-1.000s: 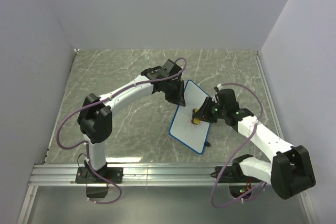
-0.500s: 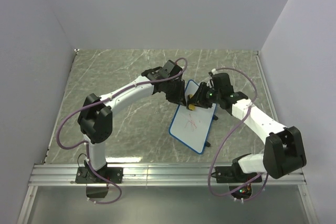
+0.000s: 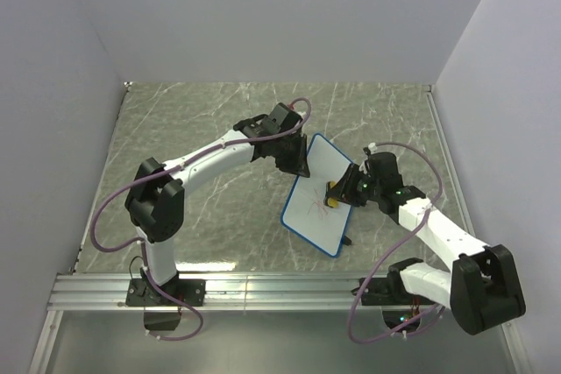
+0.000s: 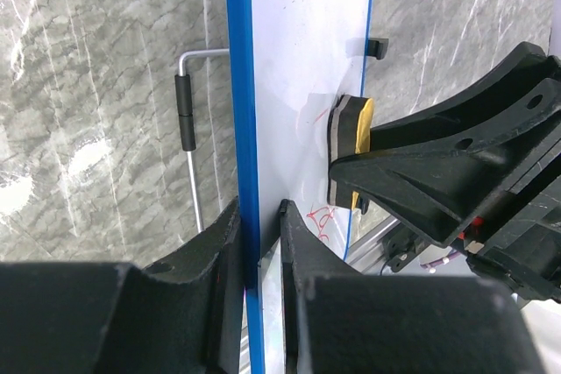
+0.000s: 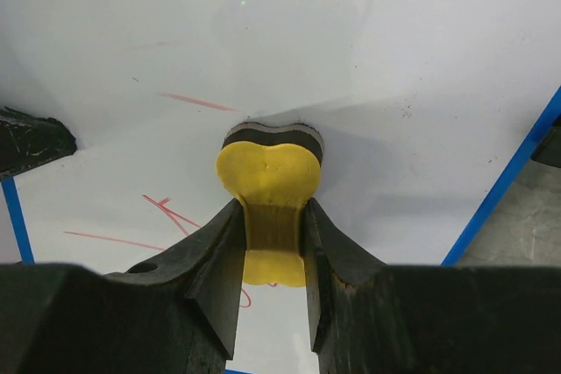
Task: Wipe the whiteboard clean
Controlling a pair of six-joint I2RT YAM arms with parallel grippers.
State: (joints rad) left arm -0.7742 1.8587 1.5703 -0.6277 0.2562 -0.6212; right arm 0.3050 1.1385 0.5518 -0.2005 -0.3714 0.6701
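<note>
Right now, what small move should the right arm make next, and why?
Probably slide the eraser, shut in the right gripper, across the whiteboard toward the red marks beside it; they are not yet wiped, and the left gripper clamps the board's edge.

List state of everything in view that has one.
whiteboard: not clean, red marks on its face; clamped at its blue frame
eraser: gripped, pad pressed flat on the whiteboard
left end effector: shut on the whiteboard edge
right end effector: shut on the eraser
</note>
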